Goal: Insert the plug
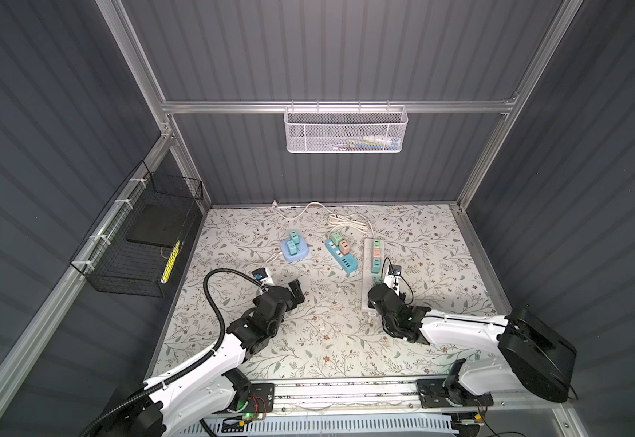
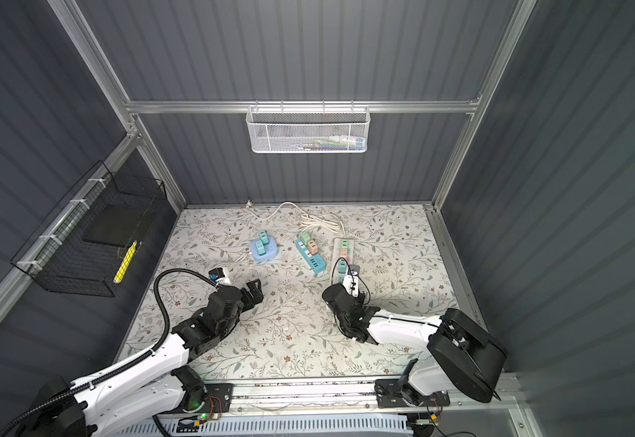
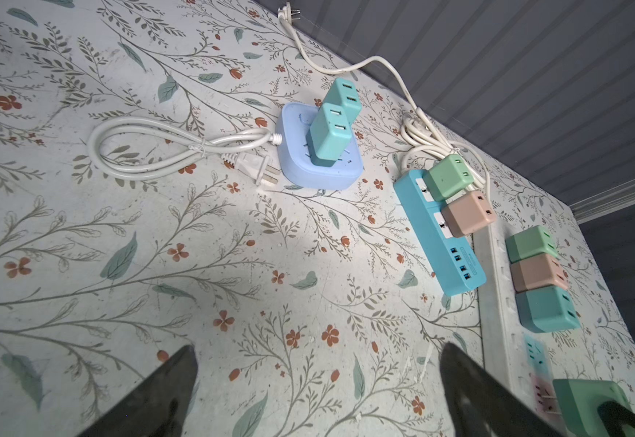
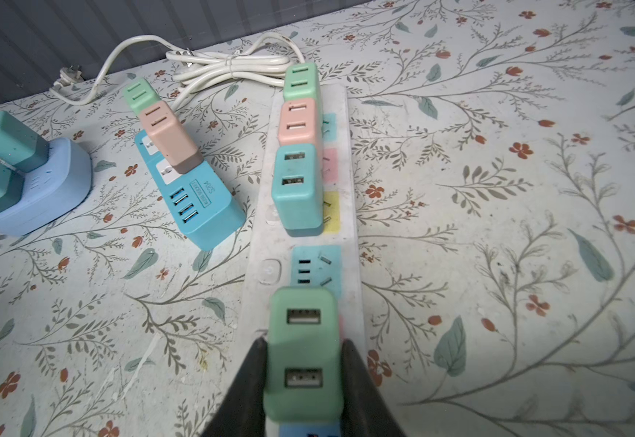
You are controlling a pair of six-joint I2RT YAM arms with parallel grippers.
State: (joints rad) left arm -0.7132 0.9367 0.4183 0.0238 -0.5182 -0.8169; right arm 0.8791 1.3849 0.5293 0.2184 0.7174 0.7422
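My right gripper (image 4: 304, 342) is shut on a green plug (image 4: 302, 352) with two USB ports, its fingers (image 4: 357, 378) clamping both sides. The plug hangs over the near end of the white power strip (image 4: 265, 234). In the left wrist view the green plug (image 3: 588, 405) has its metal prongs (image 3: 546, 405) bare, pointing at a pink socket patch on the power strip (image 3: 493, 302). Three plugs, green, pink and teal (image 4: 297, 185), sit in the strip's far sockets. My left gripper (image 3: 319, 363) (image 1: 295, 289) stands open over bare mat, left of the power strip (image 1: 366, 280).
A pale blue square socket (image 1: 295, 255) holds two teal plugs. A blue strip (image 1: 346, 261) carries a green and a pink plug. White cords (image 1: 346, 223) coil near the back wall. A black wire basket (image 1: 138, 246) hangs at left, a white mesh basket (image 1: 346, 128) on the back wall.
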